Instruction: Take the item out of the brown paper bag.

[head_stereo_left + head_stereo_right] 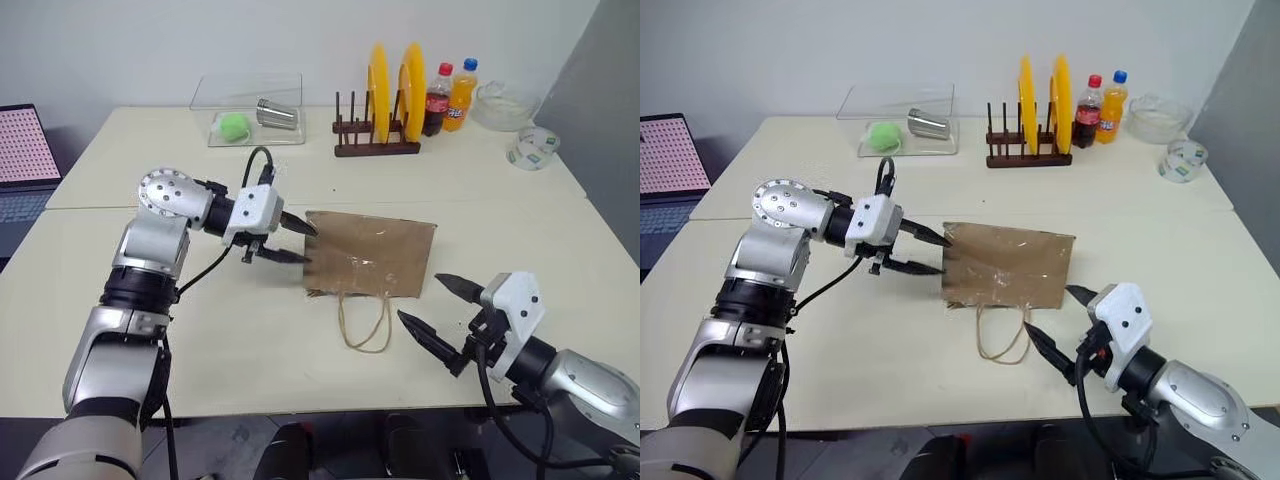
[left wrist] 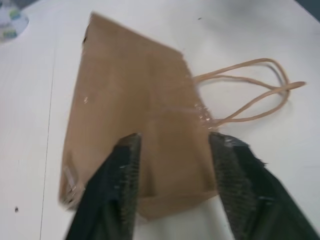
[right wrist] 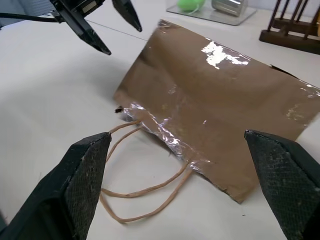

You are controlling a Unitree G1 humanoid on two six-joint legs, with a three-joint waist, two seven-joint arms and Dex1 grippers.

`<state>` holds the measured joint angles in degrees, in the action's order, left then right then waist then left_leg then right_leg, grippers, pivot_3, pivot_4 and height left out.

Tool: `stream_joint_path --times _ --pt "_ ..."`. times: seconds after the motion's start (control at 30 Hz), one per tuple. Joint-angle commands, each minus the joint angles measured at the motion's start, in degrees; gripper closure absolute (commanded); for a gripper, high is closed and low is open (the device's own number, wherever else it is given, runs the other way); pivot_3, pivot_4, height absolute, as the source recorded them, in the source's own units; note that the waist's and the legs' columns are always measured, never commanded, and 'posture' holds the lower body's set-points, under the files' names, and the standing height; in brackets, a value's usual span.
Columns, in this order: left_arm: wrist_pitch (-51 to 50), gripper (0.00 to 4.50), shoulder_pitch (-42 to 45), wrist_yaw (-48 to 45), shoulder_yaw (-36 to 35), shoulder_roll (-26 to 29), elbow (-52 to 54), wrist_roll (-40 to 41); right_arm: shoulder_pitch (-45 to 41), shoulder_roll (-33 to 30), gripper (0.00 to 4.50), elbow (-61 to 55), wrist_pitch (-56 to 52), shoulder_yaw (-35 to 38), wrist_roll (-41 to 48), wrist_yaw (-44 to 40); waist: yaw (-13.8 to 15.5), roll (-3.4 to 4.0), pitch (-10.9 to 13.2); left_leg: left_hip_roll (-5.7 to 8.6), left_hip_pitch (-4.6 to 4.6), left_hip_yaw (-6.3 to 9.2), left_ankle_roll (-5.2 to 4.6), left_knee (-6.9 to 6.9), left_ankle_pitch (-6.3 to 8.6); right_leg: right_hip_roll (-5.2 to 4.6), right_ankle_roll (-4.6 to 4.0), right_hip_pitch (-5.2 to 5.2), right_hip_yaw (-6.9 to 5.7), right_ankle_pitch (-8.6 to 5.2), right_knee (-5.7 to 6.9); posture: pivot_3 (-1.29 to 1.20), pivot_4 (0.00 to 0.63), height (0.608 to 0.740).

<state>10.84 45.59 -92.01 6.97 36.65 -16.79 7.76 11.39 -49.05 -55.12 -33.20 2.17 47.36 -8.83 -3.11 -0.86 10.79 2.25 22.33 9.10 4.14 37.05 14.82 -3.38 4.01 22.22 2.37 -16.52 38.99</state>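
The brown paper bag (image 1: 372, 254) lies flat on the pale bench (image 1: 250, 330), its mouth toward the robot and its cord handles (image 1: 365, 322) trailing out in loops over the bench top. The left claw (image 1: 288, 240) hovers above the bench by the bag's left edge with its 2 black fingers parted; from the left wrist view the bag lies under the fingers, and neither finger touches the paper. It grips nothing. The right claw (image 1: 437, 305) hangs just off the bag's near right corner, beside the handles, fingers spread wide and empty. The item is not to be seen: the bag looks flat and shows no clear bulge, and nothing whitish-silver with blue print rests on the bench near the mouth, so my reading is that it is inside, or else hidden from these views. On that reading the task is at an early stage: the bag is laid out and both claws are in place beside it, but the mouth is not yet held open, nothing has been reached for inside, and the removal itself is left to do. Further back stand a rack with 2 yellow plates (image 1: 392, 85), 2 bottles (image 1: 449, 98) and a clear tray (image 1: 248, 112), well apart from the bag.
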Motion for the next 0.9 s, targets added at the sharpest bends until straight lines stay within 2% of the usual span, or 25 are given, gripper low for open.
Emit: stream_joint_path --times 0.03,0.27,0.5,0.77,0.9 --pt "9.41 1.56 -6.97 0.49 1.28 -0.04 5.73 1.52 1.03 -1.58 0.00 -4.88 2.16 -1.93 -0.67 -1.14 -0.06 0.00 -0.03 -0.02 -0.06 -0.02 0.00 -0.04 0.00 0.00 0.00 -0.01 0.02 0.00 -0.01 0.00 0.150 0.740" --pt "23.94 1.56 -12.67 4.03 5.07 -2.99 2.65 -0.50 4.98 -3.61 0.00 -4.88 5.08 -4.70 -3.18 -1.89 0.67 -0.08 -0.08 -0.01 -0.11 -0.04 0.00 -0.02 0.00 0.00 -0.01 -0.07 0.02 0.00 -0.02 0.00 0.150 0.740" --pt "25.62 1.56 -11.50 7.48 7.97 -6.99 0.27 0.29 9.81 -5.42 0.00 -4.88 8.87 -5.82 -5.29 -1.52 1.18 -0.12 -0.09 0.00 -0.17 -0.06 -0.01 -0.03 0.01 0.00 0.00 -0.12 0.02 0.00 -0.03 0.00 0.150 0.740" --pt "37.81 1.56 -6.92 10.78 12.73 -12.50 -9.76 -3.99 10.88 -6.34 0.00 -4.88 11.00 -8.94 -7.16 0.63 1.17 -0.15 -0.11 0.01 -0.30 -0.10 -0.01 -0.03 0.01 0.01 0.00 -0.22 0.04 0.00 -0.04 0.00 0.150 0.740" --pt "41.10 2.41 -5.48 11.89 14.96 -15.53 -12.92 -3.83 10.60 -6.90 0.00 -4.88 10.74 -10.17 -7.26 2.16 1.17 -0.15 -0.11 0.00 -0.31 -0.09 -0.01 -0.04 0.01 0.01 0.00 -0.23 0.04 0.00 -0.04 0.00 0.150 0.740"
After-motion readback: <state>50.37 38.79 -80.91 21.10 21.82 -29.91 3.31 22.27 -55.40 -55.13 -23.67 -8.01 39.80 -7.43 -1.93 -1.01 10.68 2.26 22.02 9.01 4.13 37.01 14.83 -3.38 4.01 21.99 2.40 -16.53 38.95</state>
